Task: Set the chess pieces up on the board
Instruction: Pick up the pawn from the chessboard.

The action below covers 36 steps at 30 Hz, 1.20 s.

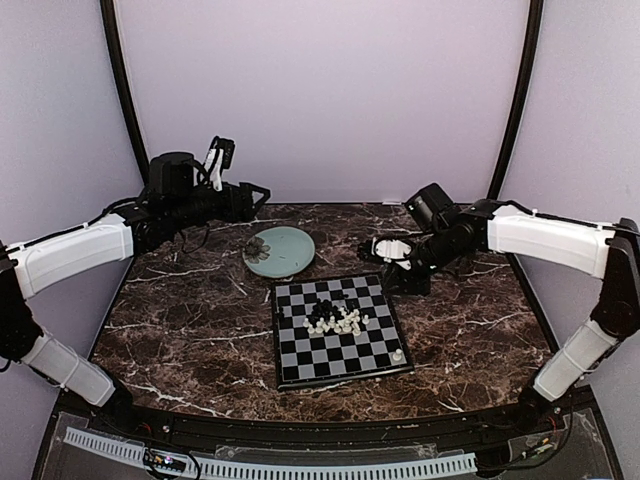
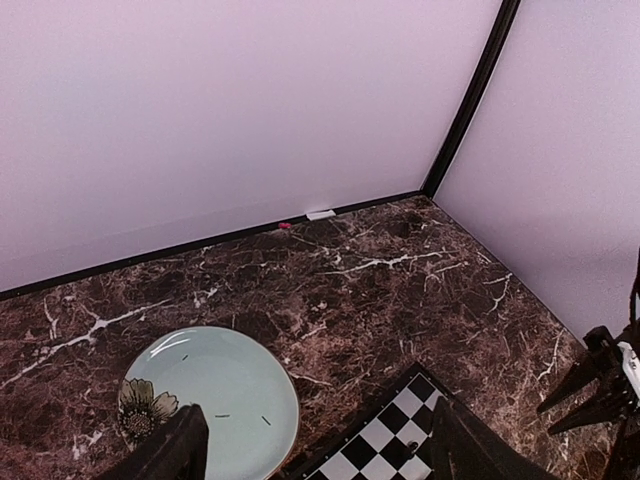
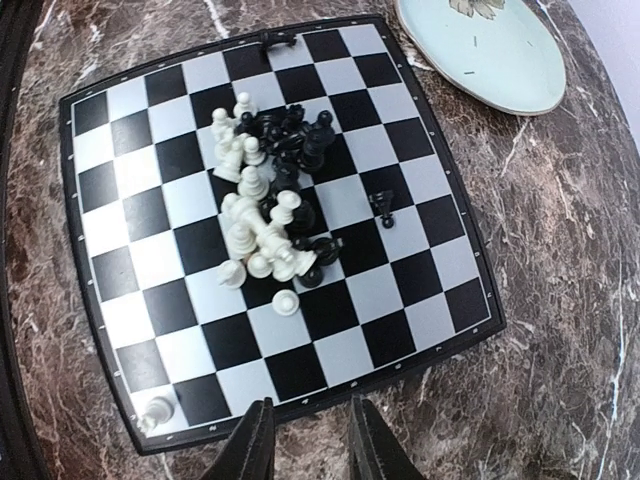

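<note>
Top external view: the board (image 1: 340,330) lies at frame centre on a dark veined marble table (image 1: 180,330). The chess pieces (image 1: 335,315), cream-white and black, are heaped together on its middle squares, many tipped over. One white piece (image 1: 398,355) stands apart at the board's lower-right corner. A pale green plate (image 1: 278,250) sits just beyond the upper-left corner, off the board. The left gripper (image 1: 258,196) hangs above the table at upper left, past the plate. The right gripper (image 1: 402,272) hangs just off the board's upper-right corner. Left wrist view: the left gripper (image 2: 318,430) has its jaws spread wide with nothing between them. Below them, at lower left, is the plate (image 2: 230,390), with a flower motif (image 2: 140,410) near its rim. One corner of the board (image 2: 385,440) shows at bottom centre, close to the plate. Right wrist view: the right gripper (image 3: 310,430) is at the bottom edge, just outside the rim of the board (image 3: 430,270), jaws a little apart and holding nothing. The chess pieces (image 3: 270,200) are clustered centre-left. A lone black piece (image 3: 382,205) stands to their right, and a white pawn (image 3: 285,300) just below them. The single white piece (image 3: 160,410) is in the lower-left corner square. The plate (image 3: 490,50) is at upper right.
</note>
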Motion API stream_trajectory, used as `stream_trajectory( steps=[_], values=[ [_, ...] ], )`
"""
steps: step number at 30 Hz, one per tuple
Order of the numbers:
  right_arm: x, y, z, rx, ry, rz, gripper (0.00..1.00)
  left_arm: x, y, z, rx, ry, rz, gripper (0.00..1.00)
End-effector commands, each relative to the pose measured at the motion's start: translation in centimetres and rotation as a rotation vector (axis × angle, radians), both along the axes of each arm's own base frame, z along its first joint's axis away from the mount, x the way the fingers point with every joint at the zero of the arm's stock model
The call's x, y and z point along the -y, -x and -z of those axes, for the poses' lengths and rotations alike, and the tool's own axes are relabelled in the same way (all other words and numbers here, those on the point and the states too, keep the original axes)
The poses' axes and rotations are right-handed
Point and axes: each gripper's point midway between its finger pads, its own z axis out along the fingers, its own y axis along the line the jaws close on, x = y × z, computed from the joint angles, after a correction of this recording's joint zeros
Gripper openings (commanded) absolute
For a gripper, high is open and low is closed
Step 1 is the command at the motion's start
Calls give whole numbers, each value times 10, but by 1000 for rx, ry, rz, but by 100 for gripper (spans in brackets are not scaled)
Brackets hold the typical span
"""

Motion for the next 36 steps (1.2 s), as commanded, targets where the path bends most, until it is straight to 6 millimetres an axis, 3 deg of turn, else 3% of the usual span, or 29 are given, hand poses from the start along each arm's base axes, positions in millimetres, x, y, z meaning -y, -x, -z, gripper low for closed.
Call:
stream_trajectory(
  steps=[1, 5, 11, 15, 28, 36],
  values=[
    [-18, -24, 18, -32, -6, 33, 25, -8, 6, -18, 50, 3, -17, 79],
    [-28, -31, 33, -64, 2, 27, 25, -7, 7, -20, 49, 8, -14, 79],
    [-33, -28, 50, -86, 36, 3, 35, -8, 8, -21, 50, 12, -14, 79],
    [-35, -21, 65, -100, 71, -13, 35, -7, 9, -23, 49, 17, -9, 79],
    [-40, -14, 83, -134, 106, -38, 33, -8, 9, -24, 47, 16, -13, 79],
    [-42, -15, 87, -142, 116, -34, 24, -8, 8, -23, 45, 14, -14, 79]
  ],
)
